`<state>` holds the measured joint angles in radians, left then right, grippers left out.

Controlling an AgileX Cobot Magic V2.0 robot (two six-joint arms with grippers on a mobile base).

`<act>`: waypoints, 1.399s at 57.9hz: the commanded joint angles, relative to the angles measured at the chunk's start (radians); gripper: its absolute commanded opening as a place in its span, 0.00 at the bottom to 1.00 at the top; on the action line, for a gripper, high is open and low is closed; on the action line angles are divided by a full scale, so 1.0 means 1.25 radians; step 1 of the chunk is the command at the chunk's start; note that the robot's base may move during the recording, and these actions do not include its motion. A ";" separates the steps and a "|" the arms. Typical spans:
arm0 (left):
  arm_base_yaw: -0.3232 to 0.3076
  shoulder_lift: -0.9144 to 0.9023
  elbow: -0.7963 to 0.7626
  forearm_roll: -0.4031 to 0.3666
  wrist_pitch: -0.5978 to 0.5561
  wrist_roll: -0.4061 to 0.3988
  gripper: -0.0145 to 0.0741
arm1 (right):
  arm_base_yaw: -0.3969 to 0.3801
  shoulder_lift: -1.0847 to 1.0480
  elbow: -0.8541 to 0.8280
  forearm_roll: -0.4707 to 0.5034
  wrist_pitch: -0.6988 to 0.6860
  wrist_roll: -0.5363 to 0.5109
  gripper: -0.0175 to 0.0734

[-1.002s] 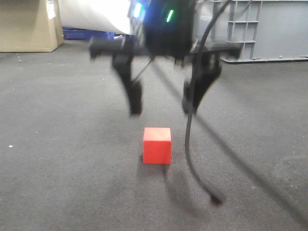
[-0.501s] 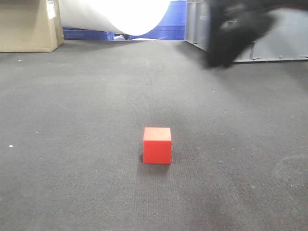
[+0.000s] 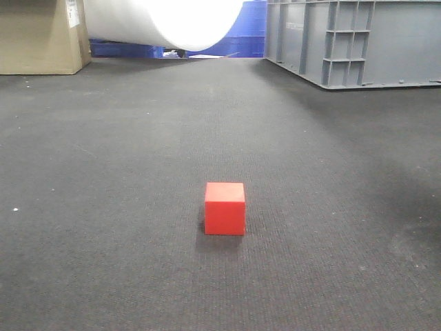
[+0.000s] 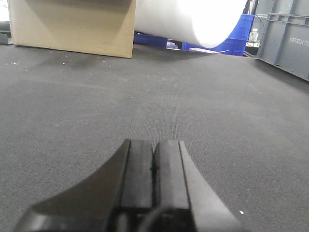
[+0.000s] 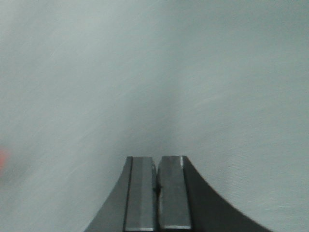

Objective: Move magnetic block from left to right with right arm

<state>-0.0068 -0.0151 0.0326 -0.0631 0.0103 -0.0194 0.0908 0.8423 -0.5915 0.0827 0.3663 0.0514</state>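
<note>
The magnetic block [image 3: 224, 208], a small matte red cube, rests alone on the dark carpet in the front view, with no arm near it. In the left wrist view my left gripper [image 4: 154, 143] is shut, its two black fingers pressed together low over the carpet. My right gripper [image 5: 157, 159] is also shut with nothing between its fingers, and the view behind it is a motion-blurred grey. A faint red smear [image 5: 2, 158] shows at that view's left edge; I cannot tell whether it is the block.
A cardboard box [image 3: 41, 36] stands at the back left, a large white roll [image 3: 165, 21] and blue crates [image 3: 124, 49] behind the middle, and a grey plastic crate [image 3: 358, 41] at the back right. The same box [image 4: 72, 24] and roll [image 4: 193, 19] appear ahead of the left gripper.
The right arm hung open above the block a second ago, then swung up and to the right, and has now left the front view. The block has not moved.
</note>
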 commanded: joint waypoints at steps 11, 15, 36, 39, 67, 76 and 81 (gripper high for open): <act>-0.006 -0.006 0.007 -0.005 -0.072 -0.003 0.03 | -0.044 -0.191 0.225 0.004 -0.432 -0.048 0.26; -0.006 -0.006 0.007 -0.005 -0.072 -0.003 0.03 | -0.044 -0.240 0.266 0.004 -0.454 -0.084 0.26; -0.006 -0.006 0.007 -0.005 -0.072 -0.003 0.03 | -0.044 -0.451 0.311 0.004 -0.377 -0.121 0.26; -0.006 -0.006 0.007 -0.005 -0.072 -0.003 0.03 | -0.044 -0.458 0.311 0.004 -0.377 -0.121 0.26; -0.006 -0.006 0.007 -0.005 -0.072 -0.003 0.03 | -0.044 -0.479 0.333 0.004 -0.387 -0.120 0.26; -0.006 -0.006 0.007 -0.005 -0.072 -0.003 0.03 | -0.044 -0.584 0.397 0.004 -0.392 -0.119 0.26; -0.006 -0.006 0.007 -0.005 -0.072 -0.003 0.03 | -0.044 -0.645 0.427 0.004 -0.389 -0.119 0.26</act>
<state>-0.0068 -0.0151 0.0326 -0.0631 0.0103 -0.0194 0.0432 0.0757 -0.0565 0.0877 -0.0279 -0.0895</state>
